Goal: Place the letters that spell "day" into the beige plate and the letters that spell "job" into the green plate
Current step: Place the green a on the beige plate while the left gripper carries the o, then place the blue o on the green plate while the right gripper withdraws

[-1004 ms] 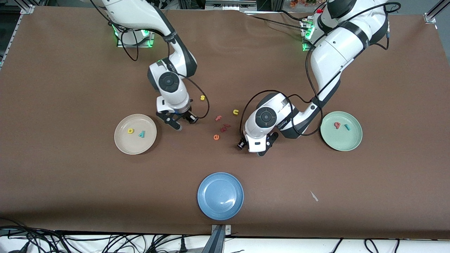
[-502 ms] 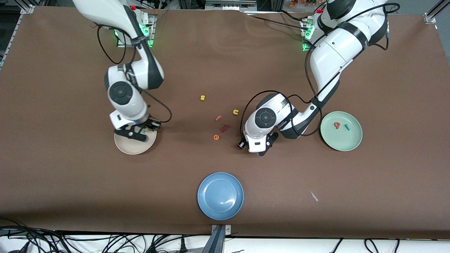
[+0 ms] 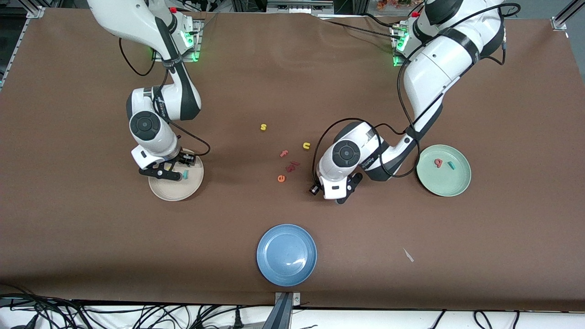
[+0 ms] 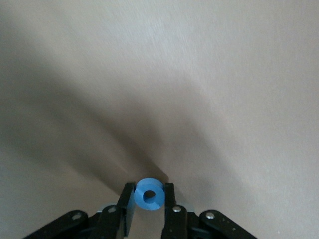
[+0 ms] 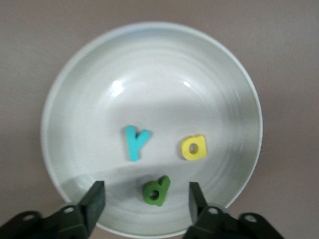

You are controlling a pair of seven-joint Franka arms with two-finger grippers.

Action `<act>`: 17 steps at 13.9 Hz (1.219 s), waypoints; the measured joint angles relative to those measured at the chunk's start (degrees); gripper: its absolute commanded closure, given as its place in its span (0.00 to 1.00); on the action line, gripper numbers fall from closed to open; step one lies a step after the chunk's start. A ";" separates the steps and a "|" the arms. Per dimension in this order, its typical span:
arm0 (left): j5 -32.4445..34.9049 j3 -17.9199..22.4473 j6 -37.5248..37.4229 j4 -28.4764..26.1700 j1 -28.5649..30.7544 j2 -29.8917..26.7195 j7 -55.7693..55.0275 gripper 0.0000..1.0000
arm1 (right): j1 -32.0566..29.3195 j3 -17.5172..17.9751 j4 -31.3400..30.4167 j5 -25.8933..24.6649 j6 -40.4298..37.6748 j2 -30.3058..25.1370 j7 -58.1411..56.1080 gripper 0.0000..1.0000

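Observation:
My right gripper (image 5: pixel 145 199) hangs open over the beige plate (image 5: pixel 149 64). In that plate lie the teal y (image 5: pixel 135 143), the yellow a (image 5: pixel 194 148) and the green d (image 5: pixel 157 190), the d right below the open fingers. In the front view the gripper (image 3: pixel 162 173) covers part of the beige plate (image 3: pixel 176 192); the y (image 3: pixel 185 174) shows. My left gripper (image 4: pixel 148 199) is shut on the blue ring o (image 4: pixel 149 193), low at the table between the loose letters and the green plate (image 3: pixel 445 189). That plate holds the pinkish-red b (image 3: pixel 438 162) and the teal j (image 3: pixel 451 165).
Loose letters lie mid-table: a yellow s (image 3: pixel 263 127), a yellow u (image 3: pixel 306 145), a pink f (image 3: pixel 284 153), an orange e (image 3: pixel 281 178) and a dark red piece (image 3: pixel 290 167). A blue plate (image 3: pixel 286 255) sits near the front edge.
The right arm swung from the table's middle to over the beige plate and opened; the green d now lies in the plate. The left gripper closed on the blue o.

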 measured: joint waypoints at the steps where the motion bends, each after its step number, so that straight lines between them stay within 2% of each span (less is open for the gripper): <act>1: 0.00 -0.72 -3.53 0.57 0.84 -0.62 0.71 1.00 | 0.06 0.02 1.16 0.00 -0.78 -1.22 -0.18 0.00; 3: 0.00 -5.08 -12.77 1.26 5.54 -2.73 3.91 1.00 | 0.17 0.11 5.22 0.00 -6.90 -3.84 -0.67 0.00; 6: 0.00 -14.80 -28.80 0.29 19.43 -4.99 12.49 1.00 | 0.61 0.32 15.81 0.03 -22.18 -5.91 -2.11 0.00; 7: 0.04 -16.46 -32.29 -1.10 23.94 -5.48 16.38 1.00 | 0.83 0.39 18.72 0.05 -26.16 -6.14 -2.79 0.00; 11: 4.88 -17.10 -34.39 -9.68 37.66 -6.47 29.75 1.00 | 0.78 0.57 28.98 0.11 -42.34 -6.52 -4.22 0.00; 13: 8.46 -17.06 -33.27 -12.90 41.89 -6.47 33.12 1.00 | -1.18 1.77 32.22 0.99 -45.34 -7.11 -5.71 0.00; 14: 9.29 -17.05 -31.69 -14.30 43.77 -6.47 34.49 0.87 | -4.65 4.52 32.84 1.67 -46.08 -8.03 -8.53 0.00; 16: 9.58 -17.06 -29.46 -16.15 46.11 -6.47 35.96 0.33 | -13.75 9.92 33.02 2.03 -47.55 -10.41 -13.55 0.00; 17: 9.60 -17.07 -29.08 -16.46 46.38 -6.47 36.07 0.28 | -17.76 10.93 33.20 2.48 -47.25 -11.44 -15.37 0.00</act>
